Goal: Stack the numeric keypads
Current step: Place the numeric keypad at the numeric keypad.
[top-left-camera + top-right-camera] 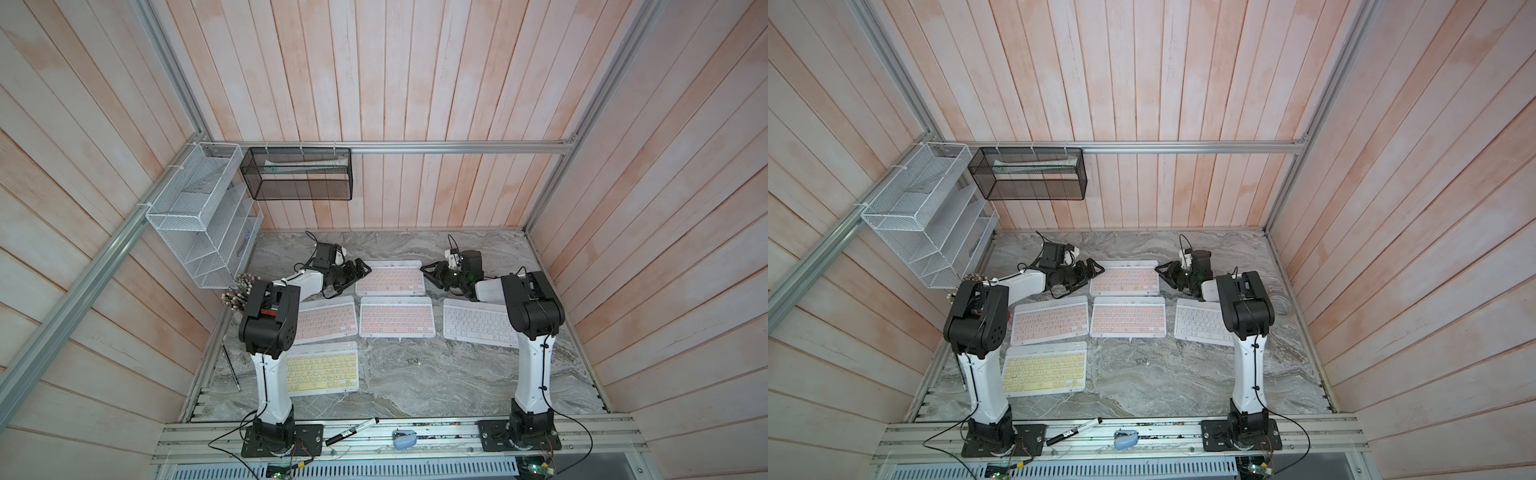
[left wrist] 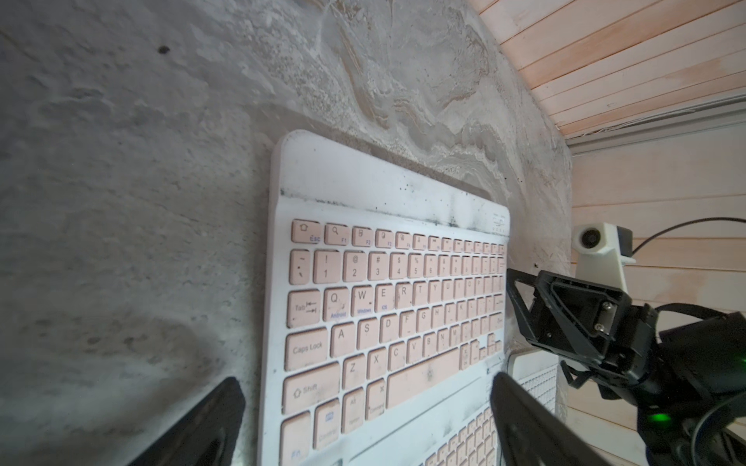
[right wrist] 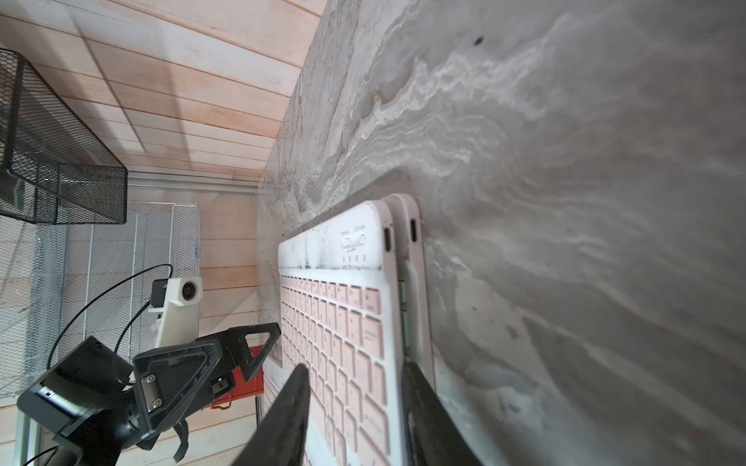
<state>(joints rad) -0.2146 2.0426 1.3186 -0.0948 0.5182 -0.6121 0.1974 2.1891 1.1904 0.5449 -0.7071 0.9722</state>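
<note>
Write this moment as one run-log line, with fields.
stack: far pink keypad on green keypad | left hand: open | right hand: open

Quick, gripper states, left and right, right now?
Left gripper: open, jaws straddling one end of the far pink-keyed, white-framed keypad, holding nothing.
Right gripper: open, jaws apart around that keypad's other end.

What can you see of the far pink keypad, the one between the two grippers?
The far pink keypad is a slim white-framed rectangle with rounded corners, pastel pink keys and dark smudges along its top strip. It lies flat, face up, on a green-keyed keypad, slightly offset from it. A switch and a side port show at one corner. The open left gripper stands at one short end, the right gripper at the other; whether either touches it cannot be told.
</note>
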